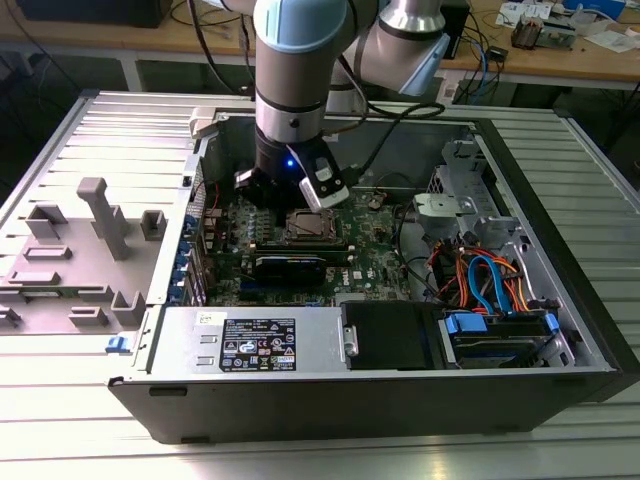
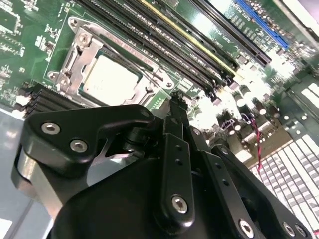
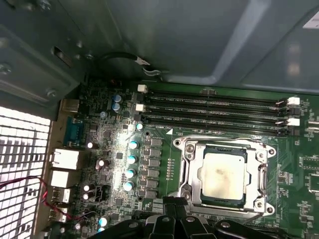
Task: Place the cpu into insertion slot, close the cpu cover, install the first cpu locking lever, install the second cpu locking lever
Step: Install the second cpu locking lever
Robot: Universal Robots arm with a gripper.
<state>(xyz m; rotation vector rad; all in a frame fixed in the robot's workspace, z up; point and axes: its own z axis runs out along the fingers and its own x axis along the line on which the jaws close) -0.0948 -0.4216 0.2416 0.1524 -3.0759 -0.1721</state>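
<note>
Inside the insertion slot (image 3: 225,175), the cpu (image 3: 223,173), covered.

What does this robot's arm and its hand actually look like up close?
The arm is a thick silver-grey tube with pale blue joint caps and a small blue light low on the wrist. Black cables trail beside it. The hand is matt black metal, built from flat linked bars held by shiny round screws.

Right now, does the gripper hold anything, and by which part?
Nothing is held. The gripper has its fingers together with nothing between them, close beside the insertion slot. The cpu already lies in it, under the cpu cover.
</note>
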